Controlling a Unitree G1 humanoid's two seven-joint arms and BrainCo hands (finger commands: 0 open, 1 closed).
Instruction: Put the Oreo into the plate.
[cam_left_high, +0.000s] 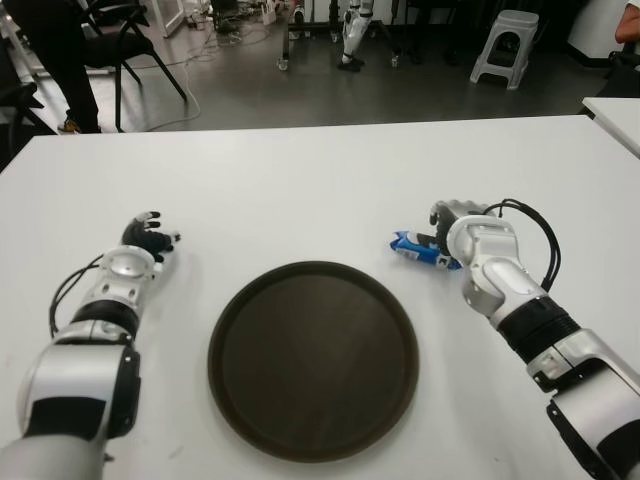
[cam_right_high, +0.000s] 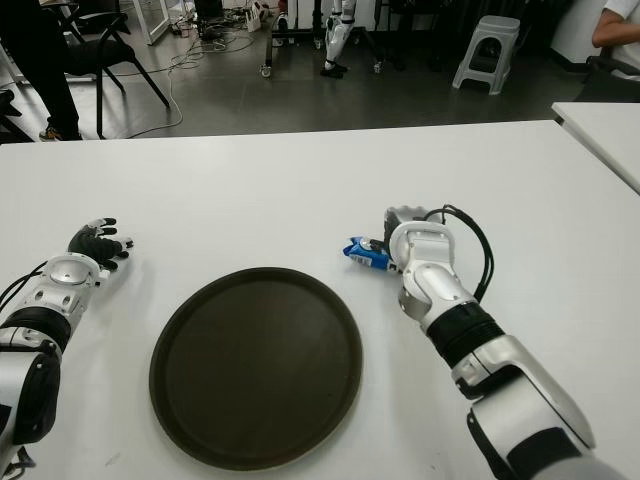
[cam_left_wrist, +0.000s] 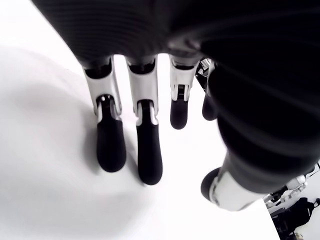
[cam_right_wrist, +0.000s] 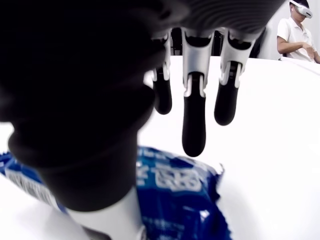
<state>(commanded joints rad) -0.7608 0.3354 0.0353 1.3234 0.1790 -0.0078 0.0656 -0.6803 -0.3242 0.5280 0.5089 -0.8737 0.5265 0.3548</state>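
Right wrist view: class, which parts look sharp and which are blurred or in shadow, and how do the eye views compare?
Right wrist view: the dark thumb close to the lens is blurred and unlit; the blue Oreo packet and fingers of the right hand are clearer against the bright table. Left eye view: evenly lit, with soft glare on the dark plate.

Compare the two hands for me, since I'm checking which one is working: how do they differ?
The right hand is at the blue Oreo packet, right of the plate; the left hand shows left of the plate with nothing near it. In its wrist view the right hand's fingers hang extended above the packet, not closed on it; the left hand's fingers hang over bare table. Both are open.
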